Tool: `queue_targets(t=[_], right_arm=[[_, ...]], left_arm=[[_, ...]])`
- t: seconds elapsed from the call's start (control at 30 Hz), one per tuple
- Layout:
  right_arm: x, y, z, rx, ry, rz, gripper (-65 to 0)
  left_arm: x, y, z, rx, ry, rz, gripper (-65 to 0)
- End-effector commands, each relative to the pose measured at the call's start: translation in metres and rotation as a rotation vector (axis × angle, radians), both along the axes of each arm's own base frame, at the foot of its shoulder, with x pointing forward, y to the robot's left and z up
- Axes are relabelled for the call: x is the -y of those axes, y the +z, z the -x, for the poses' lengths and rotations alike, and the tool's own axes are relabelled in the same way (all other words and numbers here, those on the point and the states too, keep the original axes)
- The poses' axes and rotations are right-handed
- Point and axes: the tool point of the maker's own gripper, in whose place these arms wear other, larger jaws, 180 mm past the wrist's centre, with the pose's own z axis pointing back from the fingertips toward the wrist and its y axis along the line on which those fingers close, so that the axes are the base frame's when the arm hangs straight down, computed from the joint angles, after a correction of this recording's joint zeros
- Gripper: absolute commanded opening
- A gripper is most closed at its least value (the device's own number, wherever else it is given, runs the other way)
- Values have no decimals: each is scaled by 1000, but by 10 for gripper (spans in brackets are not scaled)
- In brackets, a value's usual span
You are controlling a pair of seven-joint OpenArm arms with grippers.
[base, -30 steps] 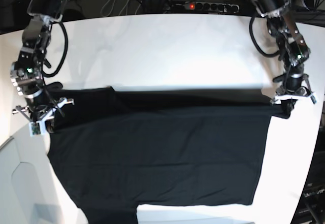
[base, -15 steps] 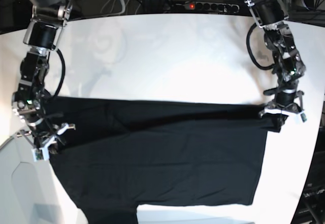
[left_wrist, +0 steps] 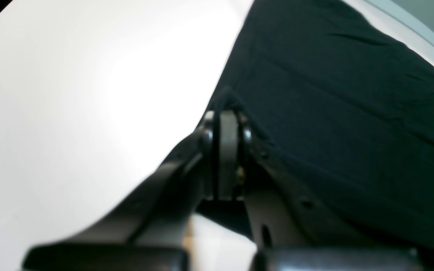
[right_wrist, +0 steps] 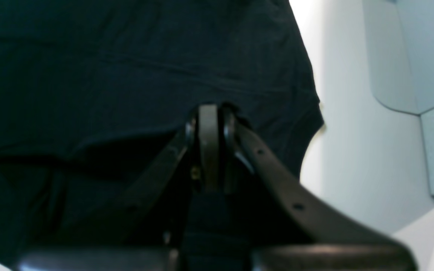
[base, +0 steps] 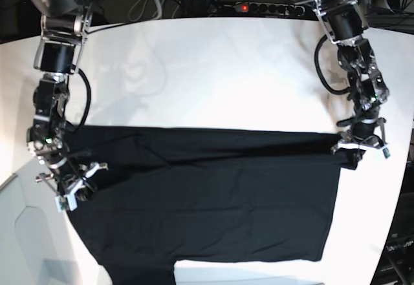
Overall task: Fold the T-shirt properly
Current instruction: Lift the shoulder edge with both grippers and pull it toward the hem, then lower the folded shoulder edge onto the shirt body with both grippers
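Black cloth of the T-shirt (base: 207, 194) we grip clenched in both left gripper (base: 359, 148) & right gripper (base: 72, 180), far edge kept taut for an even fold.

Both claws have moved toward the near table edge. Right claw (base: 72, 185) carried its corner of the T-shirt (base: 207, 201) inward over the cloth; left claw (base: 359, 148) dropped slightly. Fold line now lies lower.

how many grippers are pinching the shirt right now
2. The left gripper is shut on the T-shirt at its far edge on the base view's right; the right gripper is shut on it at the view's left.
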Motion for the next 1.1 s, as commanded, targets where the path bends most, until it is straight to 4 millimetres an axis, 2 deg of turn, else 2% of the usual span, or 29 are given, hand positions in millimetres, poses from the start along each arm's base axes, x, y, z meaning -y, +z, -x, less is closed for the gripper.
queue_targets(t=[0.0, 0.13, 0.3, 0.57, 0.63, 0.8, 0.87, 1.0, 1.07], right_arm=[[6, 23, -15, 67, -13, -6, -650], [13, 10, -19, 25, -34, -26, -650], [11, 10, -19, 45, -28, -31, -650], [11, 10, -20, 41, -29, -31, -650], [11, 10, -20, 42, -29, -31, -650], [11, 9, -19, 39, -29, -31, -650], [11, 9, -19, 41, -29, -31, -650], [10, 8, -19, 38, -29, -33, -650], [10, 8, -19, 36, -29, -32, -650]], left_arm=[[-5, 24, -12, 70, 1, -22, -650], [-5, 27, -15, 77, 0, -22, -650], [-5, 26, -16, 76, 1, -20, -650], [-5, 37, -25, 105, -2, -19, -650], [-3, 47, -33, 131, -6, -19, -650], [-3, 58, -40, 156, -8, -20, -650], [4, 66, -49, 172, -31, -25, -650], [6, 68, -62, 170, -37, -14, -650], [4, 60, -65, 152, -30, 2, -650]])
